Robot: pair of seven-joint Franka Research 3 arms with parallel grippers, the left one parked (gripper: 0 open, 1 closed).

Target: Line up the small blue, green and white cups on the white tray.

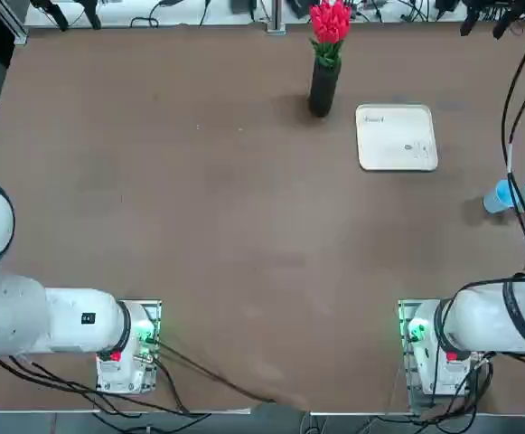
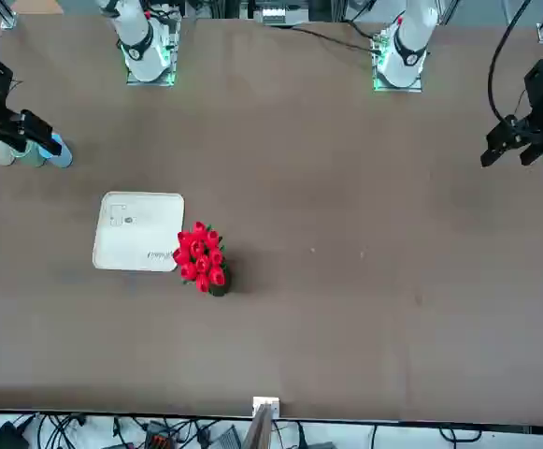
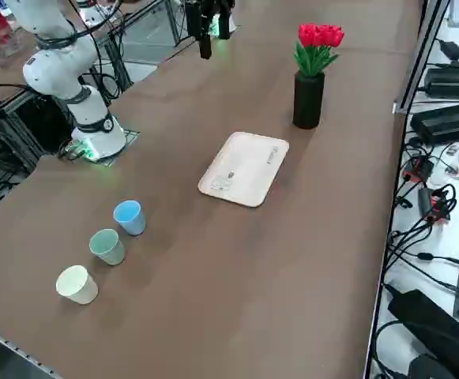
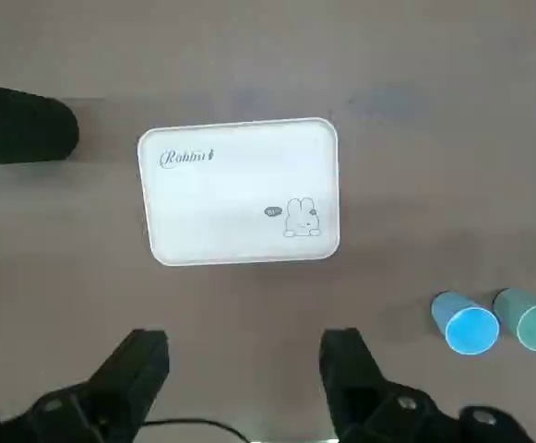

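Right gripper [image 4: 244,369] is up over the table with its fingers spread wide, nothing between them. I read that as a ready pose: room to come down around a small cup, and a wrist view that takes in the target as well as the nearer cups.

White tray [image 3: 243,169] lies flat, its inside bare. Light blue cup [image 3: 130,218], pale green cup [image 3: 107,247] and off-white cup [image 3: 77,285] stand upright on the tabletop, mouths up, in a loose row off to my right of the tray. Blue is nearest it, white farthest. The gaps between look narrow, so I'd want each finger placed with care, lest a neighbour tip.

Black vase [image 3: 308,100] with red flowers [image 3: 321,37] stands just beyond the tray's left side; it's no part of the job, but a low pass that way could clip it.

Placing hasn't begun. Blue seems the sensible first pick, being closest and at the row's end.
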